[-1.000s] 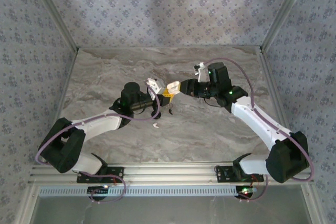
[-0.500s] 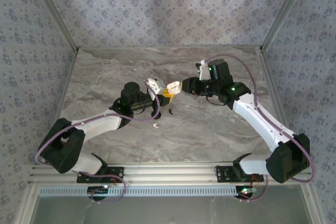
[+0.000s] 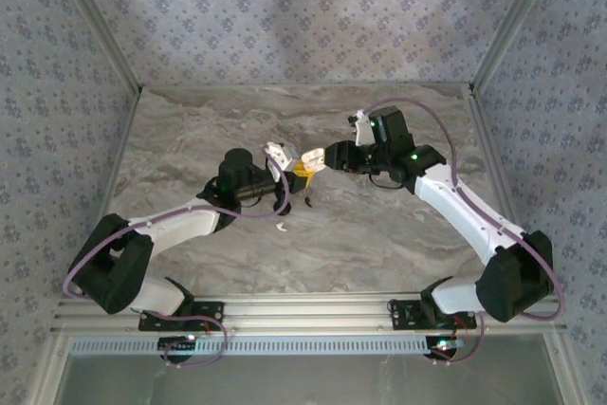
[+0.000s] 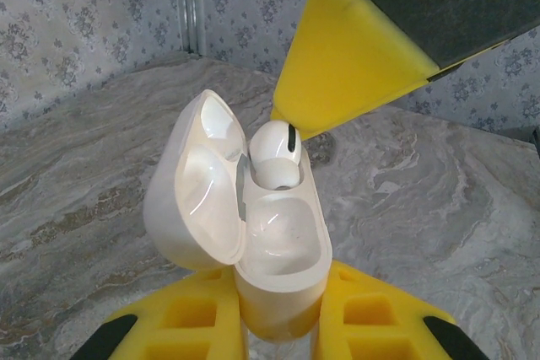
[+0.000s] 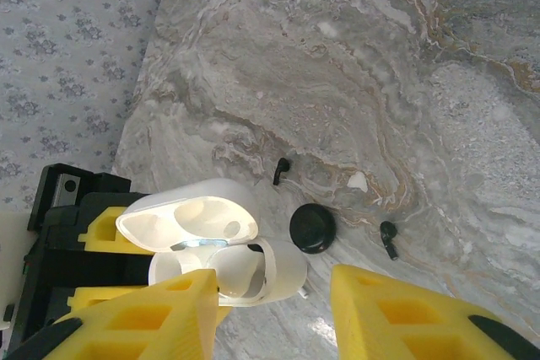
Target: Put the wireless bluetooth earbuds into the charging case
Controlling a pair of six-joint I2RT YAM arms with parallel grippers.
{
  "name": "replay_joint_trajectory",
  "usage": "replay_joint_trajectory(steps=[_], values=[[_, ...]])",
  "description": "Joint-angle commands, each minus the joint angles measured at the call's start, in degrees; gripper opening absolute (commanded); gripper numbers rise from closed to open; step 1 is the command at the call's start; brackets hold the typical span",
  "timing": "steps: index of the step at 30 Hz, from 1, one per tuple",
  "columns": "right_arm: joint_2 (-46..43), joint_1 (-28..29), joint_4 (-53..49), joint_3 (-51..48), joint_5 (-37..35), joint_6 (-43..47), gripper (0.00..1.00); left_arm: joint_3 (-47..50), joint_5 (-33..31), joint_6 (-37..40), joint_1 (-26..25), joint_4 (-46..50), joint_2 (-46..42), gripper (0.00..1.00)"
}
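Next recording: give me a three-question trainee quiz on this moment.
1. True or false: the case lid is shut.
2. Which gripper holds the case? A) left B) right C) neither
3. How many earbuds sit in the case?
Key: 1 false, it is open. 2 A, the left gripper. 3 one, a white one.
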State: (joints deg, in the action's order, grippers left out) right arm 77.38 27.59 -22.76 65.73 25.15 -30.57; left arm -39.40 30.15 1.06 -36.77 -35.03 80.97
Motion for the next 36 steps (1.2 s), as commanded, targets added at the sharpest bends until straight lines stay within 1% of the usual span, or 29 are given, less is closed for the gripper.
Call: replay_joint_trajectory(steps=[1, 7, 12, 16, 19, 23, 27, 33, 36], values=[[0.75, 0.39, -2.27, 0.37, -3.10, 0.68, 0.41, -1.59, 0.49, 1.40, -0.34, -0.66, -2.60, 0.08], [0.19, 0.35, -4.21, -0.11, -6.13, 0.60, 0.41, -1.38, 0.20, 1.42, -0.32, -0.46, -2.42, 0.08], [-0.84, 0.37, -4.52, -0.77, -7.07, 0.17, 0.42, -0.95, -3.40, 0.73, -0.26, 0.51, -1.83, 0.08], [-1.88, 0.86, -1.53, -3.36, -8.02, -2.45, 0.42, -1.03, -4.41, 0.52, 0.35, 2.21, -1.23, 0.08], [-1.93, 1.48, -1.24, -4.16, -9.19, -3.39, 0.42, -1.18, -5.31, -0.64, 1.27, 3.47, -1.16, 0.08], [-1.41, 2.42, -2.66, -3.96, -10.98, -4.01, 0.42, -2.08, -6.53, -3.51, 3.89, 7.63, -1.00, 0.07], [-0.07, 3.54, -3.67, -3.57, -11.57, -4.80, 0.42, -1.07, -6.73, -6.41, 7.11, 9.46, -2.35, 0.07], [3.38, 5.78, -4.86, -1.05, -10.62, -4.86, 0.42, -1.01, -8.45, -6.74, 9.97, 16.14, -5.83, 0.07], [5.47, 6.76, -6.40, 1.17, -10.45, -4.81, 0.42, -1.14, -10.81, -9.26, 11.85, 19.25, -7.17, 0.06]])
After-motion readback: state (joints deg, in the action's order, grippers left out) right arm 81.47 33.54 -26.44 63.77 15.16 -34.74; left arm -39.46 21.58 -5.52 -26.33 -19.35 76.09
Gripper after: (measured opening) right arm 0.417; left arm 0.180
